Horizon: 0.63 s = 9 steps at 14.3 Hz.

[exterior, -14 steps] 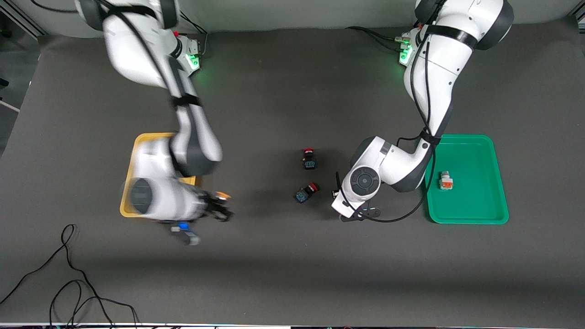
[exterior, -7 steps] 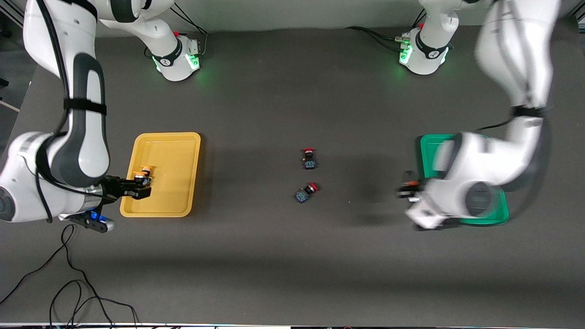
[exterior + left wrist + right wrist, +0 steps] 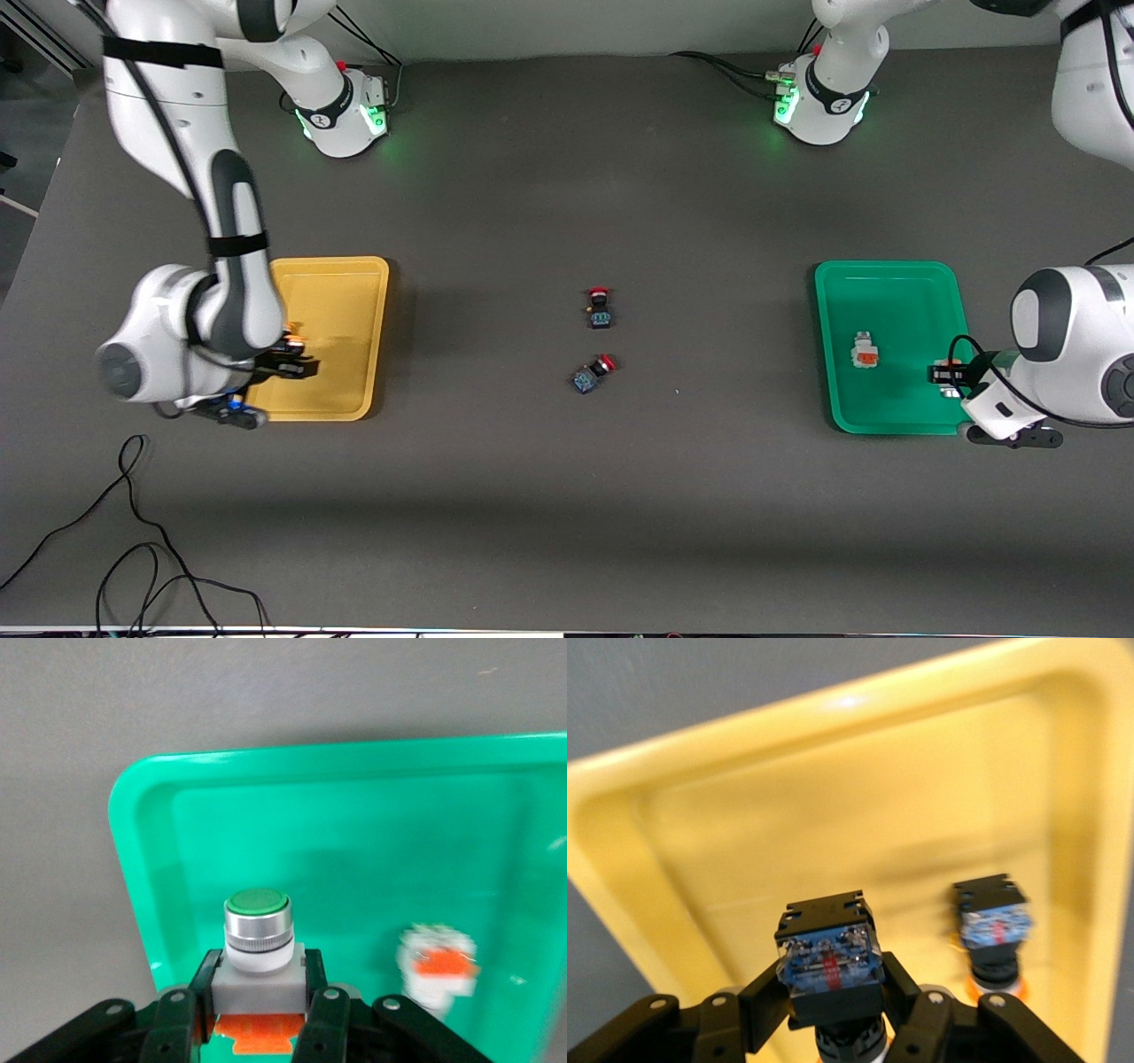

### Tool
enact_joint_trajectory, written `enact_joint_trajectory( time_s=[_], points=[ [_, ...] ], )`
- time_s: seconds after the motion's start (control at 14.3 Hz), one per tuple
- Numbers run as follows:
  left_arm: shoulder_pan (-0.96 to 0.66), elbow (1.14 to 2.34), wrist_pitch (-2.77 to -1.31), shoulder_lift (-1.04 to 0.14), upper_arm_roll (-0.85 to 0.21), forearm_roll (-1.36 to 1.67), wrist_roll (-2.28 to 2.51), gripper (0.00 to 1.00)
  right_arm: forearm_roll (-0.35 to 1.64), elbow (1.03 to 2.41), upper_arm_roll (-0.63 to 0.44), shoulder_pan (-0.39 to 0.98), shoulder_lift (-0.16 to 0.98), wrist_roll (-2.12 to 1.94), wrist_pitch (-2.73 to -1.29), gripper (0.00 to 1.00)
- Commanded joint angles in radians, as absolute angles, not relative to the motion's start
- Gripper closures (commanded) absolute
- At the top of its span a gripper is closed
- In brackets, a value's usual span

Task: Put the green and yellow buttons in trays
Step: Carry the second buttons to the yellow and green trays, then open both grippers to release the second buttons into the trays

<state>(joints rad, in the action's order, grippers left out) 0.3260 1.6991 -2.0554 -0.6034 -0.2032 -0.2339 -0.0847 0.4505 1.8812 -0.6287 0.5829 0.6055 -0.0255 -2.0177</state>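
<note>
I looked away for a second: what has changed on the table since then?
Both arms swung outward. The right gripper carried a yellow button over the yellow tray; the left gripper carried a green button over the green tray. Both stay gripped. The two red buttons and the tray contents stayed put.

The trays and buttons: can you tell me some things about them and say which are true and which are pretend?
1. The left hand holds a green button over the green tray. True.
2. The green tray has no button lying in it. False: one white button already lies there.
3. The right hand holds a button with a blue back over the yellow tray. True.
4. Two red buttons sit in the yellow tray. False: they lie on the table between the trays.
5. Both hands are open with nothing in them. False: each is shut on a button.
</note>
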Motion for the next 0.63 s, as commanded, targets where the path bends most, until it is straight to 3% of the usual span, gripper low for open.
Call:
enact_joint_trajectory(
  time_s=[0.0,0.07,0.14,0.21,0.28,0.56],
  points=[
    [0.344,1.81,-2.209,-0.62,-0.216,-0.275,-0.097,0.91,0.453,1.927,-0.643,0.615,0.543,-0.041,-2.04,0.0],
    [0.348,1.818,-2.217,-0.62,-0.215,-0.276,-0.098,0.86,0.453,1.918,-0.646,0.62,0.517,-0.04,-2.02,0.0],
    [0.345,1.815,-2.201,-0.615,-0.212,-0.276,-0.106,0.65,0.446,1.907,-0.653,0.621,0.487,-0.04,-1.991,0.0],
    [0.347,1.807,-2.178,-0.609,-0.212,-0.276,-0.129,0.04,0.434,1.881,-0.667,0.62,0.448,-0.037,-1.953,0.0],
    [0.347,1.795,-2.14,-0.591,-0.212,-0.276,-0.146,0.0,0.411,1.849,-0.699,0.621,0.416,-0.037,-1.9,0.0],
    [0.345,1.68,-1.897,-0.528,-0.218,-0.27,-0.166,0.0,0.255,1.677,-0.713,0.621,0.266,-0.031,-1.683,0.0]
  ],
)
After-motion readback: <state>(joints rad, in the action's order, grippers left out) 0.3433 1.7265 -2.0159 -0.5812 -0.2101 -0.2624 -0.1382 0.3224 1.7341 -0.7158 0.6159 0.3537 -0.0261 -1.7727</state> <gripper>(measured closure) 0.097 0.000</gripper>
